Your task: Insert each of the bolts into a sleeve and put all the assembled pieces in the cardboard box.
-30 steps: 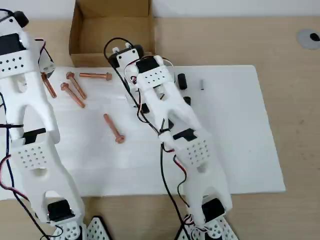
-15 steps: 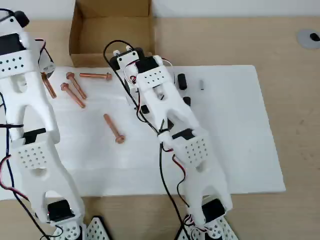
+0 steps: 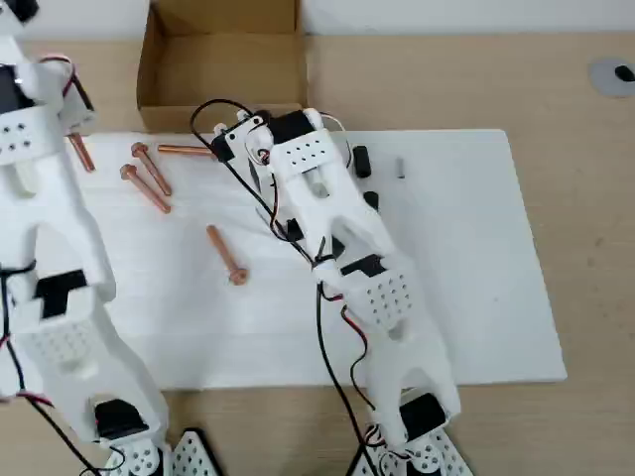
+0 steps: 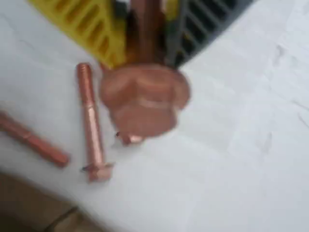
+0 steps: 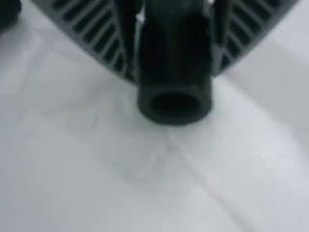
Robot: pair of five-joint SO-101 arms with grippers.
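- The white mat (image 3: 466,258) covered most of the table (image 3: 575,198). The cardboard box (image 3: 151,69) stood open just off the mat's far edge, toward its left corner, with nothing assembled in it.
- The left gripper (image 4: 145,29) hung over the mat's far left corner, its fingers pinching the held bolt (image 4: 145,104) by the shank, head end free.
- The right gripper (image 5: 174,43) sat near the middle of the far edge, clamped across the held sleeve (image 5: 175,96), whose bore was open.
- Four loose bolts (image 3: 226,255) lay on the mat's left half. They looked like stiff, smooth metal, dense for their size and likely to pivot in a pinch, so mid-shank seemed the safest hold.
- Spare sleeves (image 3: 361,161) lay beside the right arm. They were probably light, rigid and prone to rolling, and best gripped across the outer wall.
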